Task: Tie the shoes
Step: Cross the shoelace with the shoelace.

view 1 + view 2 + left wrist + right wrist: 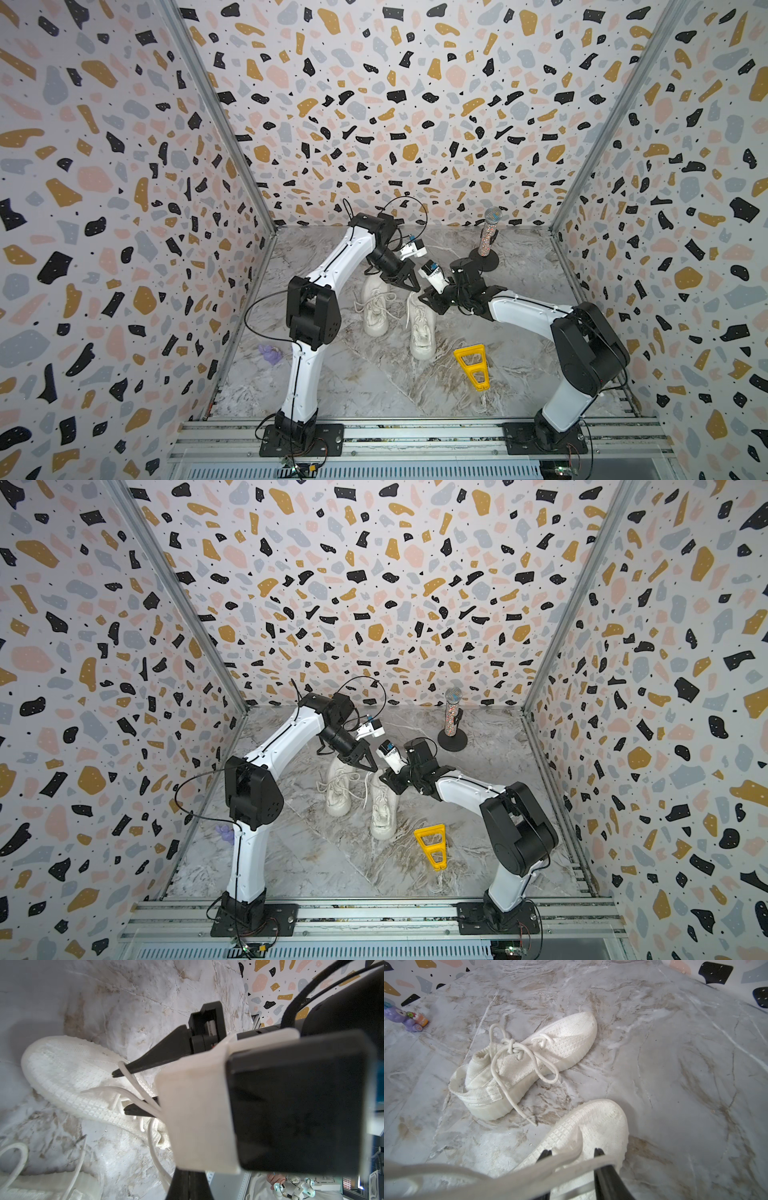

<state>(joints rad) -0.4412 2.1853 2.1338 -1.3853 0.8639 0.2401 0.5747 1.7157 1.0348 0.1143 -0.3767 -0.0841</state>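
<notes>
hanging over the untied shoe point(422, 332), the right gripper point(119, 1092) stood partly open, a lace point(133, 1082) draped across both fingers. the left gripper point(411, 286), also over that shoe, was closed, a second strand point(154, 1147) running up to its tips. the tied shoe point(376, 311) lay just beside it.

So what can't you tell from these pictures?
What the shut left gripper pinches: left wrist view, tips behind the right arm's camera mount; top views, too small.
Whether the shoe beneath the grippers has a knot: top views, the right gripper covers it; left wrist view, that mount; right wrist view, a blurred lace crosses the lens.
</notes>
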